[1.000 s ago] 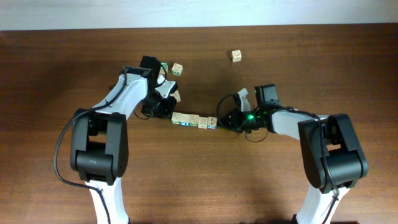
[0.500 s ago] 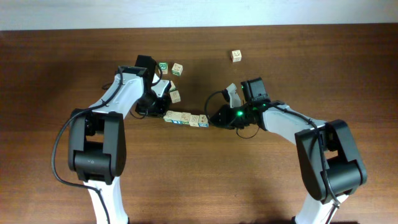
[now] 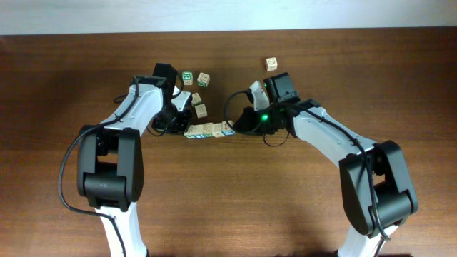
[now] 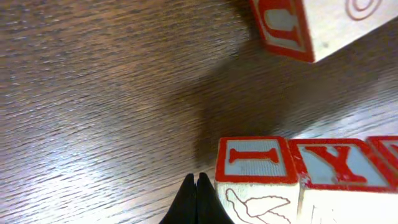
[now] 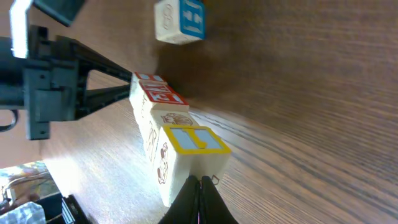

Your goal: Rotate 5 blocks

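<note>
Blocks (image 3: 209, 130) in a row
Both pressed together, left gripper (image 4: 198, 190) and right gripper (image 5: 200, 190) butt opposite ends, likely to pivot them.

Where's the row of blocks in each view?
Overhead: row mid-table, between left fingers and right fingers.
Left wrist: row bottom right, its red-framed I block beside the left fingers.
Right wrist: row centre left, yellow-framed block nearest the camera.
Shared landmark: the shut left fingers at the row's end, visible in all three views.
</note>
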Controlling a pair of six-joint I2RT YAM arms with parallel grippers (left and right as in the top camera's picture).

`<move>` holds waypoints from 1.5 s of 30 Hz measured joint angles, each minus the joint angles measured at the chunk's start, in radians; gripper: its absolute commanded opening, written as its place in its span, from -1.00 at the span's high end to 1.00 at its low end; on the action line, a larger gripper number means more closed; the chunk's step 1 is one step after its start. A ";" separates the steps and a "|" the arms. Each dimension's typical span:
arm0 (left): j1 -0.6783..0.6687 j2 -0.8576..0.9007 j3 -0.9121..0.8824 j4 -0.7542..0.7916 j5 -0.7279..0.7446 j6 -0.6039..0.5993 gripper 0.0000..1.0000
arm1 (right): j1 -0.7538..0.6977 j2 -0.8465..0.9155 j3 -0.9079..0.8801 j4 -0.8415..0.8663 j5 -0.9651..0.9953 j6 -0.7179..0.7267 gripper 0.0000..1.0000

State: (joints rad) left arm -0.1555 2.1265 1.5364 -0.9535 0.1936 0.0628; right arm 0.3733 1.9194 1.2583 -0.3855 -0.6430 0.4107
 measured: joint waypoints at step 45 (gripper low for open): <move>-0.017 0.010 0.000 -0.023 0.148 -0.003 1.00 | 0.153 -0.060 0.133 0.000 0.003 0.004 0.92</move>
State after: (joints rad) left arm -0.1726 2.1361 1.5364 -0.9764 0.3420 0.0597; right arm 0.5262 1.8595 1.3914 -0.3859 -0.6399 0.4149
